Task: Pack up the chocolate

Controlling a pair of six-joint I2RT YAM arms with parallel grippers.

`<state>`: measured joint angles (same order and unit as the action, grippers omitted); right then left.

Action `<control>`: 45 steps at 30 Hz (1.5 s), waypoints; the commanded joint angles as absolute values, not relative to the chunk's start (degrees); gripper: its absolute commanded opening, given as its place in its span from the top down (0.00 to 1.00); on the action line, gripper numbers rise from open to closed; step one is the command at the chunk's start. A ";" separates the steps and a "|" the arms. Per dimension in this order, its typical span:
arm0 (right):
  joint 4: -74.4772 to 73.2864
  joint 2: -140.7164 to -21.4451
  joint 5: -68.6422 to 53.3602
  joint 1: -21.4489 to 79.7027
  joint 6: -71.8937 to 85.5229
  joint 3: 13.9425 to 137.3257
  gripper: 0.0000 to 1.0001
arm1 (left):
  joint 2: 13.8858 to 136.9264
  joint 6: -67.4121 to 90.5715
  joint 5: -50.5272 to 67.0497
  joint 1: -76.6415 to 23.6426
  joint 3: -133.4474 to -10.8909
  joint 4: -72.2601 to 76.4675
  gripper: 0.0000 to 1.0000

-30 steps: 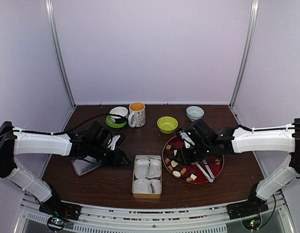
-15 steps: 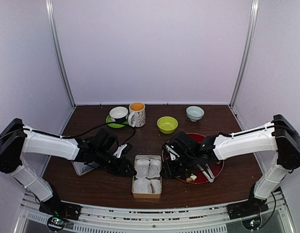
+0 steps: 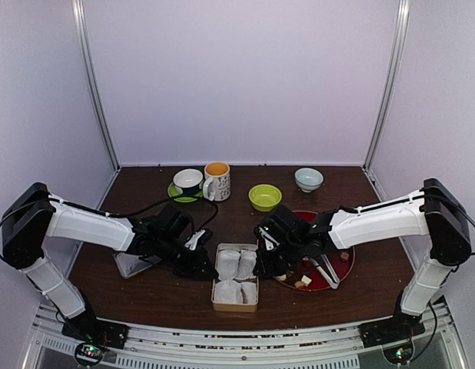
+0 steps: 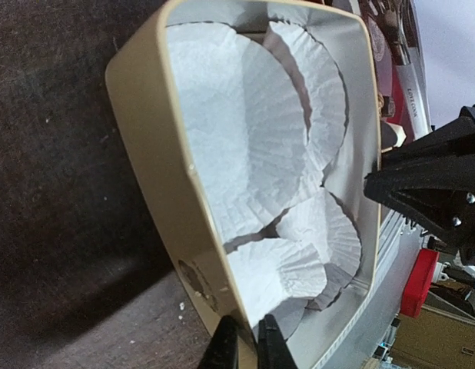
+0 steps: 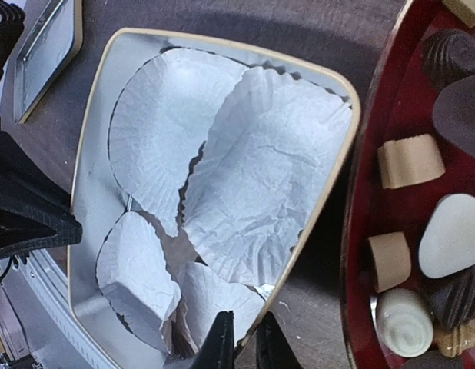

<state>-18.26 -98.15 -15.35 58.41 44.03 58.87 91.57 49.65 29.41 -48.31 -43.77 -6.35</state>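
The chocolate [image 3: 303, 282], tan, dark and cream pieces [image 5: 410, 160], lies on a red plate [image 3: 341, 269] right of centre. A cream tin [image 3: 234, 309] lined with white paper liners [image 4: 237, 131] sits between the arms. My left gripper [image 3: 209, 269] is shut on the tin's left wall [image 4: 157, 154], one finger inside and one outside [image 4: 248, 346]. My right gripper [image 3: 260, 269] is shut on the tin's right wall [image 5: 330, 192] in the same way [image 5: 244, 342], beside the plate's rim [image 5: 360, 254]. No chocolate is in the tin.
Silver tongs [image 3: 326, 270] rest on the red plate. The tin's lid [image 3: 134, 264] lies under the left arm. Along the back stand a cup on a green saucer [image 3: 188, 181], a mug [image 3: 217, 181], a green bowl [image 3: 265, 197] and a pale bowl [image 3: 308, 178].
Both arms swung inward to the tin, the right one leaving the plate. Both grippers were open and have closed on the tin's side walls.
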 commanded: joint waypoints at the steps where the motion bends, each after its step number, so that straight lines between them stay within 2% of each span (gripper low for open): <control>1: -17.74 -100.09 -13.72 56.86 41.71 61.75 0.90 | 95.50 50.11 26.35 -48.07 -47.68 -2.32 0.93; 10: -19.04 -103.99 -13.92 51.66 37.51 66.95 0.89 | 100.32 48.88 23.85 -44.80 -53.15 -2.21 0.91; 13: -18.97 -104.00 -13.53 50.73 36.41 67.67 0.78 | 101.74 47.48 22.85 -44.10 -55.67 -3.32 0.86; 18: -16.55 -98.38 -9.74 50.58 34.45 65.56 0.61 | 97.52 45.28 18.89 -43.95 -55.03 -4.08 0.59; 20: -15.63 -95.99 -7.55 50.51 33.77 64.36 0.55 | 95.38 43.63 16.21 -43.95 -54.90 -6.34 0.51; 24: -15.18 -92.34 -3.80 50.43 31.71 62.95 0.36 | 91.33 41.01 13.62 -43.95 -55.18 -9.46 0.37; 26: -15.52 -91.02 -1.44 50.36 30.58 62.40 0.30 | 89.00 40.06 12.19 -43.99 -54.96 -10.02 0.28; 27: -16.22 -90.41 -0.45 50.19 29.91 62.39 0.28 | 87.86 39.61 11.24 -43.95 -54.86 -10.40 0.23; 30: -19.62 -88.45 1.48 48.95 28.36 62.26 0.28 | 84.08 38.26 7.48 -43.90 -54.53 -12.25 0.18; 32: -20.29 -86.56 1.54 47.67 27.57 60.74 0.27 | 81.45 36.83 4.79 -43.67 -53.91 -13.51 0.03; 34: -19.95 -83.93 1.74 46.48 26.94 58.47 0.25 | 79.06 34.92 3.92 -42.97 -52.47 -13.31 0.02; 39: -19.94 -78.47 3.24 42.97 25.55 53.80 0.12 | 74.36 31.19 2.85 -40.42 -49.35 -13.10 0.02; 45: -25.89 -76.66 3.97 39.56 23.22 52.46 0.12 | 70.66 29.22 4.29 -35.23 -47.28 -15.38 0.02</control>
